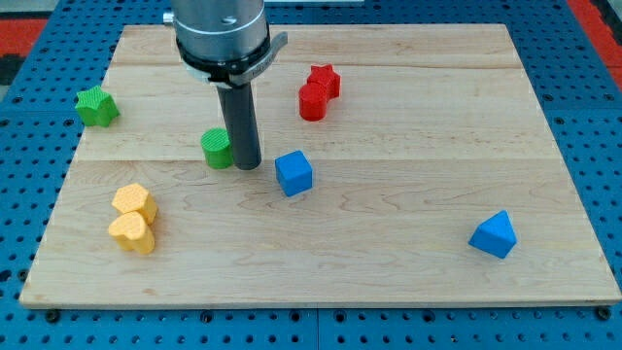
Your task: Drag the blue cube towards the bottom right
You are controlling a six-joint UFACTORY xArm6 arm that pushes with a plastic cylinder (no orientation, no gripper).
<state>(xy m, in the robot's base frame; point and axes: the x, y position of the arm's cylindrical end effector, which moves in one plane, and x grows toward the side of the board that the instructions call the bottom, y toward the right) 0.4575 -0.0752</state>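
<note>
The blue cube (293,173) lies near the middle of the wooden board (408,224). My tip (247,165) rests on the board just to the cube's left, a small gap apart, and right next to a green cylinder (217,148) on its other side. A blue triangular block (494,234) lies at the view's bottom right.
A red star (325,79) and a red cylinder (312,101) sit together above the cube. A green star (96,106) lies at the view's left edge. Two yellow blocks (133,218) lie at the bottom left. Blue pegboard surrounds the board.
</note>
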